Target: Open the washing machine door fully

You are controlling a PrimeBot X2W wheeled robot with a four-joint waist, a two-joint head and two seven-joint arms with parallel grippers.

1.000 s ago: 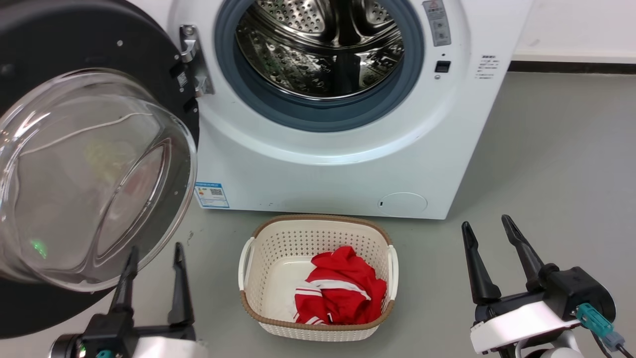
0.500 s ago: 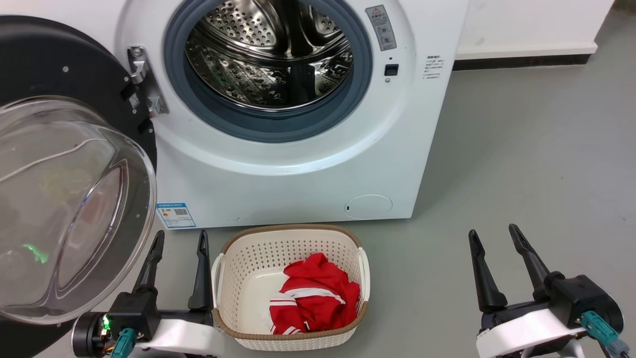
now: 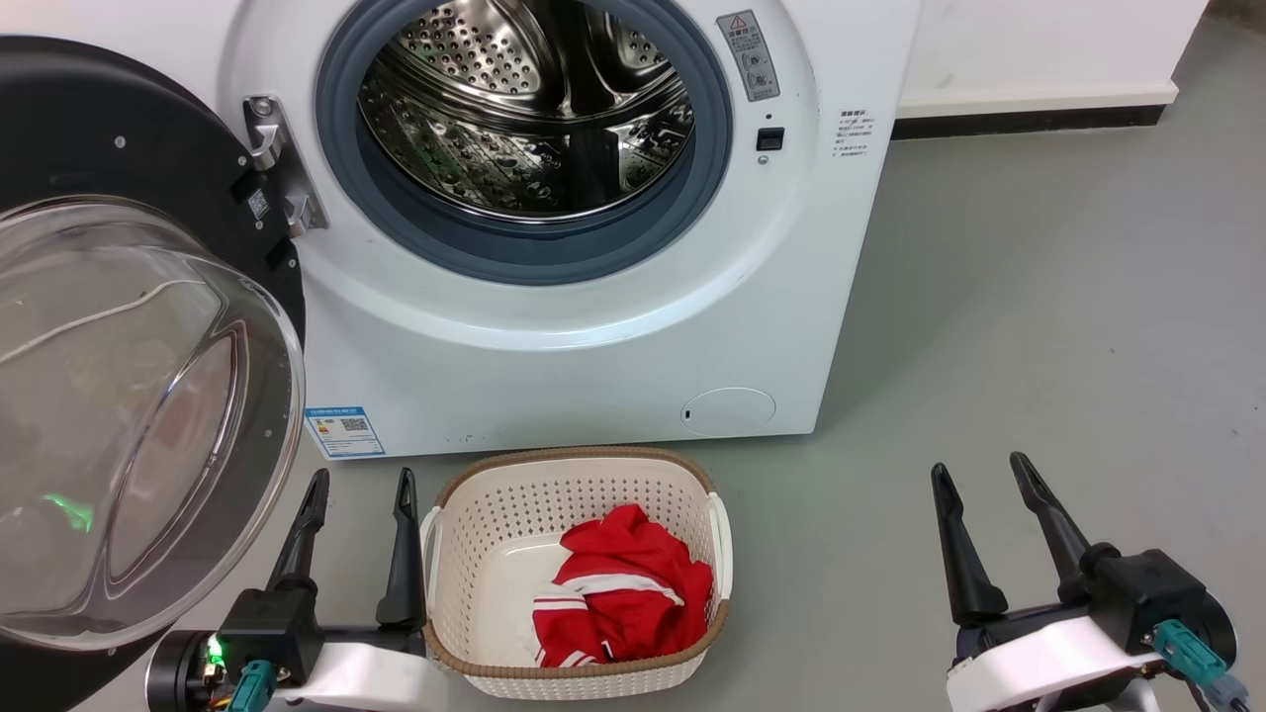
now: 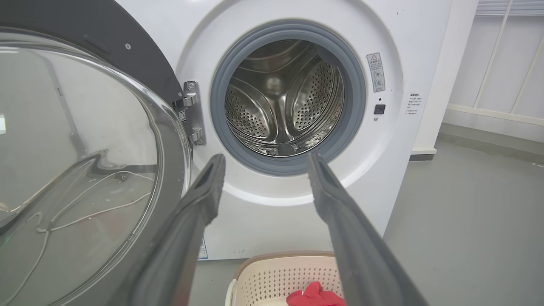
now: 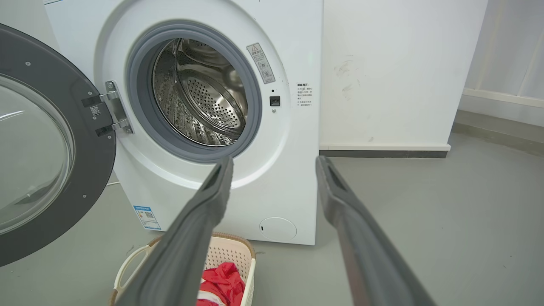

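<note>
My left hand point(image 3: 361, 482) is spread wide and empty, its long dark fingers hanging between the bulging glass of the large round glossy black washing machine door point(image 3: 119, 396) and the cream perforated laundry basket point(image 3: 593, 489), just beside both; I cannot tell if it brushes either. My right hand point(image 3: 978, 467) is spread as wide, holding nothing, above bare grey floor point(image 3: 1039, 297) well right of the basket. The door stands swung out on its hinge at the left of the big white front-loading washing machine point(image 3: 554, 336), its steel drum point(image 3: 524, 109) exposed.
</note>
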